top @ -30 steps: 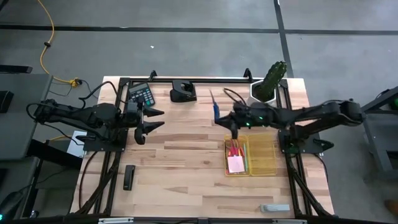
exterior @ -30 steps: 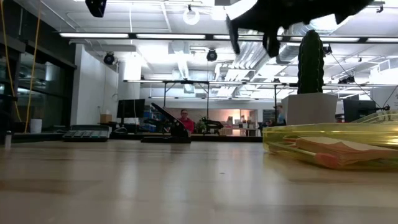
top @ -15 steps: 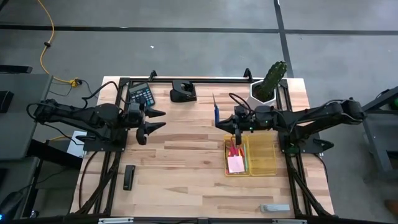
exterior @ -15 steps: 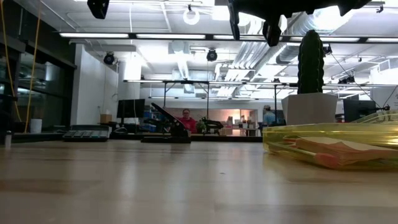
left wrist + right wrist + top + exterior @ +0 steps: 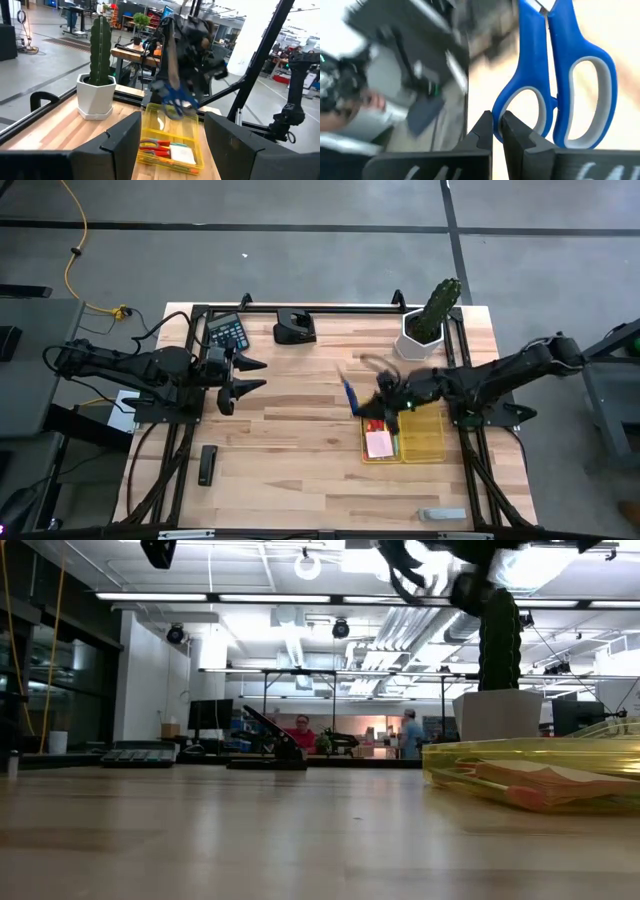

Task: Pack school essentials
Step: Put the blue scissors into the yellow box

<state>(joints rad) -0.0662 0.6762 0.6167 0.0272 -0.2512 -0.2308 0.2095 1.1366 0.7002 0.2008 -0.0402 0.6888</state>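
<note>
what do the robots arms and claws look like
Both arms are dark, almost black, jointed segments rising from black frame rails at the table's sides. The left claw has two pointed black fingers with flat, blocky inner faces. The right claw has matching narrow black fingers; a small green light glows near its wrist. Thin dark cables run along both arms.

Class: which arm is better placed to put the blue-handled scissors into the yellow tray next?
The right. Its gripper is shut on the blue-handled scissors, high above the yellow tray. The left gripper waits open and empty, far across the table.
</note>
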